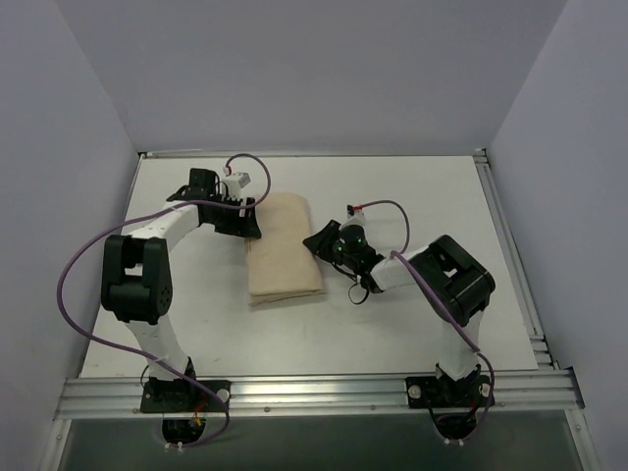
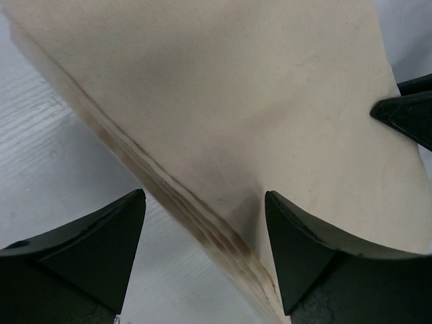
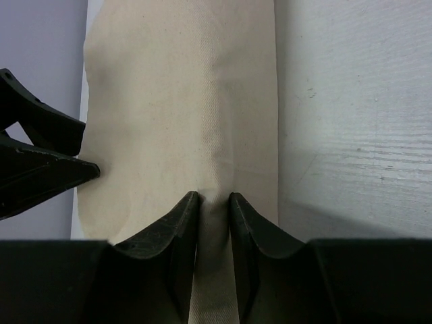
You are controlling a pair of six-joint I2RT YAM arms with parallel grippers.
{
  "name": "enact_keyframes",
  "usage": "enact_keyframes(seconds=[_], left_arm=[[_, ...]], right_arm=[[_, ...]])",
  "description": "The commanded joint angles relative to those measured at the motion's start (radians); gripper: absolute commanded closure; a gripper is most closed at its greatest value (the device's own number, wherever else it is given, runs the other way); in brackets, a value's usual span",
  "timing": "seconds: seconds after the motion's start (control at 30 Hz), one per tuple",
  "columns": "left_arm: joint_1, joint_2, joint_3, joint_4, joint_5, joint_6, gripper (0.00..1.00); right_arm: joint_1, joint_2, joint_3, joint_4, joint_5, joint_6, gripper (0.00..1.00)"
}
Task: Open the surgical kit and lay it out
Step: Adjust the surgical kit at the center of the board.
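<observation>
The surgical kit is a folded beige cloth wrap [image 1: 283, 250] lying mid-table; the tray, tweezers, clamps, gauze and packets are hidden inside it. My left gripper [image 1: 245, 218] is open at the wrap's far left edge, and in the left wrist view [image 2: 204, 202] its fingers straddle the layered cloth edge [image 2: 202, 223]. My right gripper [image 1: 320, 242] is at the wrap's right edge, shut on a pinched ridge of the cloth [image 3: 214, 202]. The left gripper's finger [image 3: 40, 162] shows across the wrap in the right wrist view.
The white table [image 1: 412, 196] is bounded by a metal rail at the right [image 1: 510, 255] and near edge [image 1: 314, 392]. Grey walls rise at the back and sides. Purple cables loop from both arms.
</observation>
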Motion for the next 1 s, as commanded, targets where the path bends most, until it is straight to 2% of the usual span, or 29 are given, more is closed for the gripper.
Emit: enact_keyframes(seconds=[0.0, 0.13, 0.2, 0.3, 0.43, 0.53, 0.67, 0.7, 0.77, 0.8, 0.97], left_arm=[[-0.013, 0.021, 0.015, -0.032, 0.004, 0.039, 0.23], [-0.015, 0.052, 0.032, -0.036, -0.012, 0.033, 0.43], [-0.015, 0.043, 0.022, -0.016, -0.016, 0.027, 0.49], [-0.015, 0.015, 0.013, 0.013, -0.022, 0.028, 0.52], [-0.01, -0.008, 0.025, 0.056, -0.09, 0.028, 0.69], [-0.004, 0.013, 0.065, 0.078, -0.133, 0.034, 0.75], [0.008, 0.062, 0.137, 0.066, -0.133, 0.037, 0.75], [0.008, 0.078, 0.15, 0.058, -0.127, 0.037, 0.71], [0.013, 0.081, 0.168, 0.032, -0.101, 0.037, 0.57], [0.016, 0.078, 0.17, 0.024, -0.092, 0.037, 0.55], [0.057, 0.058, 0.148, -0.035, -0.073, 0.037, 0.54]], right_arm=[[0.012, -0.053, 0.005, 0.006, 0.016, 0.008, 0.78], [0.012, -0.058, 0.001, 0.009, 0.013, 0.006, 0.78], [0.014, -0.059, 0.004, 0.004, 0.009, 0.005, 0.78], [0.014, -0.059, 0.005, 0.003, 0.001, 0.005, 0.78], [0.03, -0.056, 0.016, 0.006, -0.004, 0.008, 0.78], [0.038, -0.041, 0.044, -0.003, -0.008, 0.0, 0.78], [0.03, -0.024, 0.067, -0.005, -0.007, -0.014, 0.77], [0.023, -0.018, 0.074, -0.008, -0.011, -0.023, 0.77], [0.014, 0.002, 0.099, -0.016, -0.031, -0.029, 0.77], [0.006, 0.006, 0.105, -0.013, -0.053, -0.03, 0.77], [0.001, 0.002, 0.104, -0.019, -0.073, -0.047, 0.77]])
